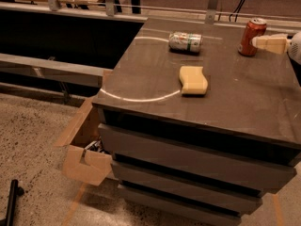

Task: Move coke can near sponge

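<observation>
The coke can, red with a silver top, stands upright at the back right of the dark cabinet top. My gripper reaches in from the right edge at can height, and its cream tip is right against the can's right side. The sponge, pale yellow with wavy sides, lies flat near the middle of the top, to the front left of the coke can and apart from it.
A silver-and-green can lies on its side behind the sponge. The cabinet has drawers below. An open cardboard box sits on the floor at its left. A railing runs along the back.
</observation>
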You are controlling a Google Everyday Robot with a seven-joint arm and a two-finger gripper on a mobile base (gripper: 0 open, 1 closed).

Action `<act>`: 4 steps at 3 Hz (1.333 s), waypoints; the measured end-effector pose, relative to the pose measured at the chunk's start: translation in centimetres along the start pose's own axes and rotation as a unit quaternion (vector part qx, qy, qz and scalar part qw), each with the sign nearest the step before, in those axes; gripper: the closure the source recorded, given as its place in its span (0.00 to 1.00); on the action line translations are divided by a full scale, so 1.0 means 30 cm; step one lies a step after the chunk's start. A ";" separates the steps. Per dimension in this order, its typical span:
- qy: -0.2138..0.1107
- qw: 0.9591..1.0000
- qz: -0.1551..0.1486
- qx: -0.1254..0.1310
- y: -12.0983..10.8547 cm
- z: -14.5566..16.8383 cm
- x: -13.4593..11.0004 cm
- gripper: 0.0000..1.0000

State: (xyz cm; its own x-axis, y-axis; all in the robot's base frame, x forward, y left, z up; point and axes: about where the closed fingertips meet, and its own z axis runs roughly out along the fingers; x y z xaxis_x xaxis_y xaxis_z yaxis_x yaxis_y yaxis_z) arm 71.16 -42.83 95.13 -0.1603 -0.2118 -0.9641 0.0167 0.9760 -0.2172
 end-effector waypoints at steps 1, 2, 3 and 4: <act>0.005 1.000 0.000 0.002 -0.041 0.056 0.027 0.00; 0.016 1.000 0.004 -0.012 -0.060 0.103 0.064 0.00; 0.028 0.998 0.017 -0.046 -0.051 0.134 0.092 0.00; 0.036 0.995 0.030 -0.092 0.010 0.165 0.104 0.00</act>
State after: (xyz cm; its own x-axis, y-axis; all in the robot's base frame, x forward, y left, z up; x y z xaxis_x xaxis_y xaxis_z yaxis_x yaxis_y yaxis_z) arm 75.56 -43.46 91.29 -0.2343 -0.1556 -0.9596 -0.1514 0.9809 -0.1221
